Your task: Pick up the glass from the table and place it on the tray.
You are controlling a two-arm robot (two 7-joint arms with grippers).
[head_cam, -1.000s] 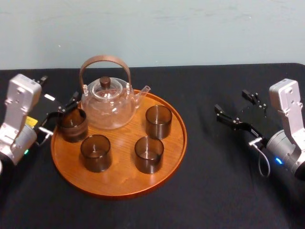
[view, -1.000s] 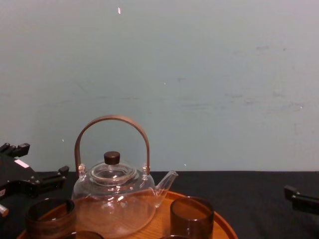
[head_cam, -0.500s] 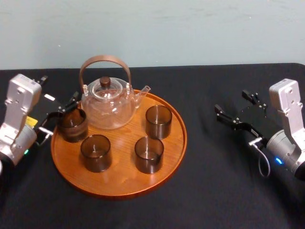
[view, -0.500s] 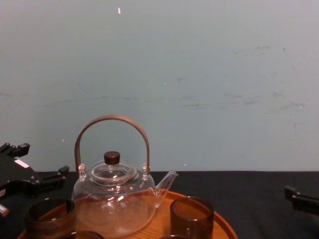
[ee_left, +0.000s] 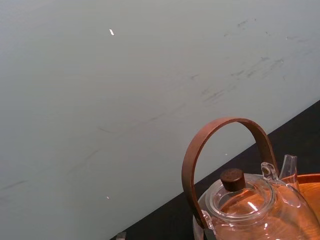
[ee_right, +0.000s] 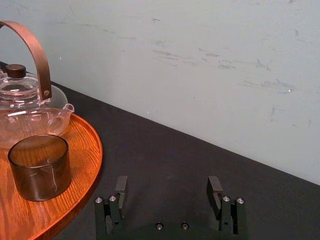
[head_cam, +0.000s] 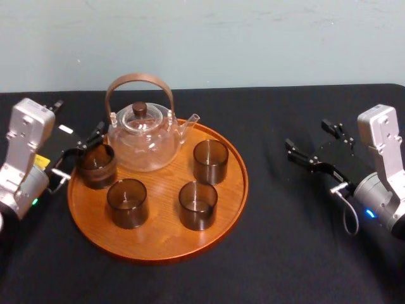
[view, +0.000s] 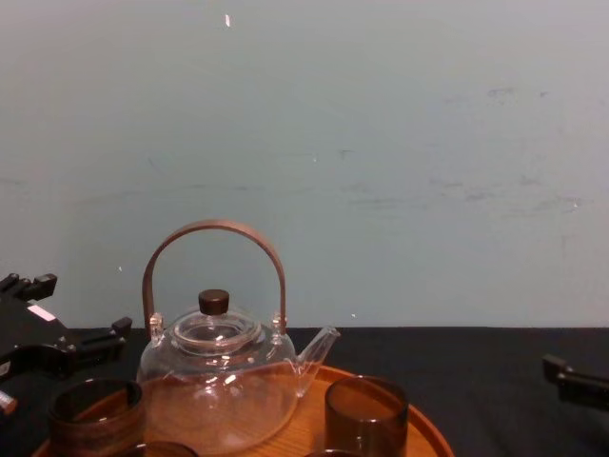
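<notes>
Nothing has visibly shifted since the earlier frames; both arms hold position. Left gripper (head_cam: 82,151): fingers spread, released, at the tray's left edge, just beside the glass (head_cam: 96,166); contact cannot be judged. The glass stands upright on the tray (head_cam: 164,234), inside the rim and left of the teapot (head_cam: 142,136). Three more glasses (head_cam: 127,202) stand on the tray too. None is left on the table (head_cam: 266,266). Right gripper (head_cam: 308,136): fingers apart, empty, parked over the table well right of the tray. Judgement: placement looks done; the left arm is already back.
</notes>
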